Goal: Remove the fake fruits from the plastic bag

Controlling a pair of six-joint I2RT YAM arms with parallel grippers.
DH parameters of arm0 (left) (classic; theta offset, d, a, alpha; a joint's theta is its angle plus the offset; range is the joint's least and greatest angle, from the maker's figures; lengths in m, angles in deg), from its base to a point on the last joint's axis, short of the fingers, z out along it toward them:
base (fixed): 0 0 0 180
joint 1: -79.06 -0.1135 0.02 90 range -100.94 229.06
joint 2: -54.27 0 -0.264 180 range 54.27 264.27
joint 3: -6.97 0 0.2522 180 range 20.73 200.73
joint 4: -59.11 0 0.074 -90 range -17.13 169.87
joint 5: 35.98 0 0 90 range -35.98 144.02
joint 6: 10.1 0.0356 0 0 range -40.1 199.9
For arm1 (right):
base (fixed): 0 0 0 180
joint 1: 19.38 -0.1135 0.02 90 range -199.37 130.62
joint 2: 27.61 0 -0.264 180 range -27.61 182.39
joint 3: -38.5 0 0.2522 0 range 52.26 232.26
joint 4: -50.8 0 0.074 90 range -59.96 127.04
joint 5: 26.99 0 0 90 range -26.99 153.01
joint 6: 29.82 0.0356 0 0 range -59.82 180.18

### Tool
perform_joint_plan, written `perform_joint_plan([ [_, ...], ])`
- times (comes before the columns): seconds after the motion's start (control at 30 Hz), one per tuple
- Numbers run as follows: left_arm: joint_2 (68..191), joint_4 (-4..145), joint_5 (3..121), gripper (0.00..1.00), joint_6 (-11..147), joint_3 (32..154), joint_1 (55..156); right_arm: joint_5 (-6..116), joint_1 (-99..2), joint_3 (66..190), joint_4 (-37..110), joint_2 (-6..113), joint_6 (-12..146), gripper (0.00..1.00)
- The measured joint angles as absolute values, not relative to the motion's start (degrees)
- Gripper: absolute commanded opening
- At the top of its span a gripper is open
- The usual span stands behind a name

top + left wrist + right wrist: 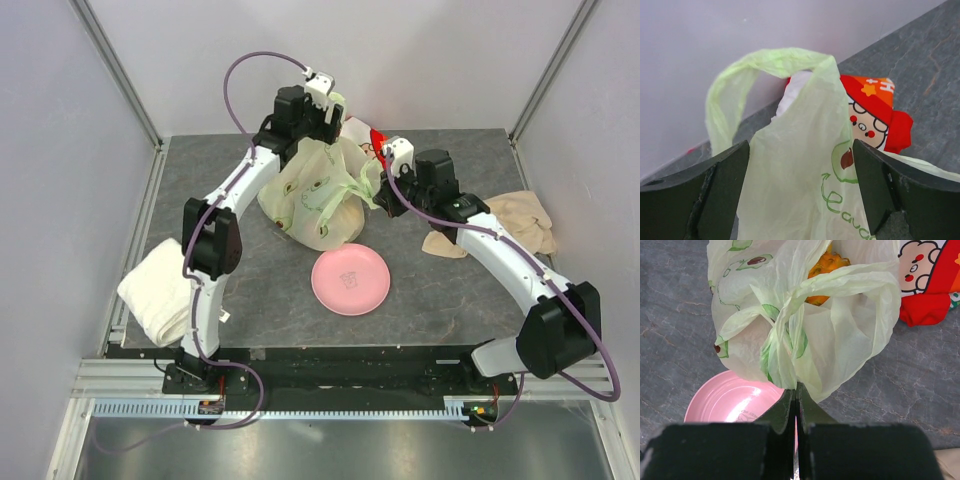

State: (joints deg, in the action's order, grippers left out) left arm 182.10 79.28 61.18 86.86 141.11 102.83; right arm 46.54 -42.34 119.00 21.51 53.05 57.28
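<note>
Pale-green plastic bag [318, 200] sits at the middle back of the table, with an orange-yellow fruit [826, 264] showing in its mouth. One gathered fold is clamped in the right gripper [796, 390]. The left gripper [800, 150] stands wide apart astride the upper edge. Pinch that edge and spread the mouth before reaching in. Loose handles crowd the opening. A cartoon pouch [872, 110] leans just behind, and a pink plate [350, 279] lies in front.
</note>
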Motion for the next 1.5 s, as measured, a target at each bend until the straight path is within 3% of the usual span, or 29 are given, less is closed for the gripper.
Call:
perform_joint_plan([
  [0.07, 183.33, 79.17, 61.03, 0.88, 87.28, 141.11, 103.09, 46.56, -42.27, 118.95, 21.51, 53.01, 57.13, 0.00],
  [0.1, 183.85, 79.11, 61.11, 0.72, 87.34, 141.11, 103.20, 46.56, -42.23, 118.87, 21.51, 52.99, 57.09, 0.00],
  [0.13, 184.20, 78.93, 61.44, 0.62, 87.48, 141.11, 103.33, 46.58, -42.14, 118.69, 21.49, 52.99, 57.04, 0.00],
  [0.17, 184.84, 78.98, 61.90, 0.42, 87.93, 141.50, 103.48, 46.60, -42.07, 118.58, 21.49, 52.99, 57.02, 0.00],
  [0.2, 185.32, 78.95, 62.07, 0.02, 88.11, 142.14, 103.61, 46.75, -41.99, 118.45, 21.47, 52.99, 57.02, 0.00],
  [0.23, 185.97, 78.89, 62.27, 0.02, 88.41, 143.10, 103.74, 47.04, -41.88, 118.41, 21.40, 52.99, 57.13, 0.00],
  [0.47, 186.65, 78.78, 63.89, 0.01, 89.73, 147.49, 103.20, 47.91, -39.52, 124.59, 21.55, 60.40, 60.67, 0.00],
  [0.67, 183.04, 81.51, 66.56, 0.01, 89.70, 147.53, 97.16, 47.63, -35.47, 147.28, 22.60, 79.24, 63.86, 0.00],
  [0.93, 175.61, 80.29, 66.53, 0.02, 91.87, 155.29, 87.70, 48.15, -32.78, 174.05, 27.87, 94.82, 70.38, 0.00],
  [1.03, 173.52, 78.36, 66.60, 0.01, 93.68, 158.81, 86.54, 48.28, -33.46, 178.12, 29.84, 95.91, 71.45, 0.00],
  [1.1, 170.91, 78.28, 67.30, 0.13, 94.58, 158.97, 86.74, 48.04, -33.99, 179.89, 31.32, 95.91, 72.28, 0.00],
  [1.13, 169.65, 78.25, 68.00, 0.24, 94.78, 158.53, 86.96, 47.61, -34.25, 179.85, 32.40, 95.43, 72.96, 0.00],
  [1.17, 167.92, 78.49, 68.70, 0.46, 94.95, 157.48, 87.39, 47.06, -34.53, 179.10, 33.18, 94.71, 73.76, 0.00],
  [1.23, 164.07, 79.11, 70.69, 0.67, 95.61, 153.48, 88.62, 44.94, -34.82, 173.97, 34.52, 91.54, 75.21, 0.00],
  [1.33, 159.75, 80.99, 73.27, 0.79, 94.69, 146.81, 91.42, 41.31, -35.39, 159.61, 35.76, 83.43, 76.10, 0.00],
  [1.5, 159.29, 84.68, 76.50, 0.88, 90.78, 136.45, 95.83, 39.72, -36.85, 135.35, 33.84, 69.77, 74.70, 0.00],
])
